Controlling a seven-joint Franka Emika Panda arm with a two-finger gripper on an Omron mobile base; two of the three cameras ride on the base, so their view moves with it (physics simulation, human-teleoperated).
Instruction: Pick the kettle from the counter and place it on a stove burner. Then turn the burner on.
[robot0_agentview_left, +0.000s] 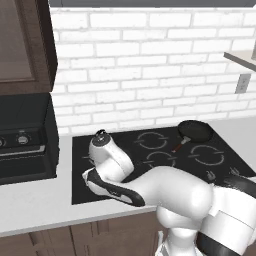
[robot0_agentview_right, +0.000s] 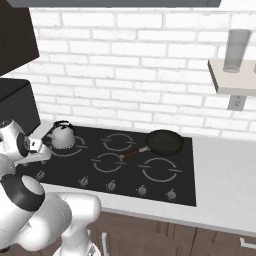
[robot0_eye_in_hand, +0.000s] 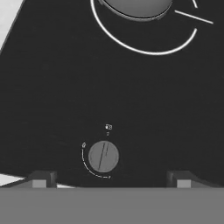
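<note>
Kettle (robot0_agentview_right: 62, 135) now sits on the stove burner (robot0_agentview_right: 75, 146) at the cooktop's far left; placing looks done. Tool (robot0_eye_in_hand: 111, 179), jaws wide & empty, hangs just above a round control knob (robot0_eye_in_hand: 103, 156) w/ the burner ring beyond. Left to do: turn knob. Frying pan (robot0_agentview_right: 163, 142) sits well apart on the right.

The counter (robot0_agentview_right: 220, 180) carries the black cooktop (robot0_agentview_right: 75, 167), with kettle (robot0_agentview_right: 62, 135) and frying pan (robot0_agentview_right: 164, 142) on it.
</note>
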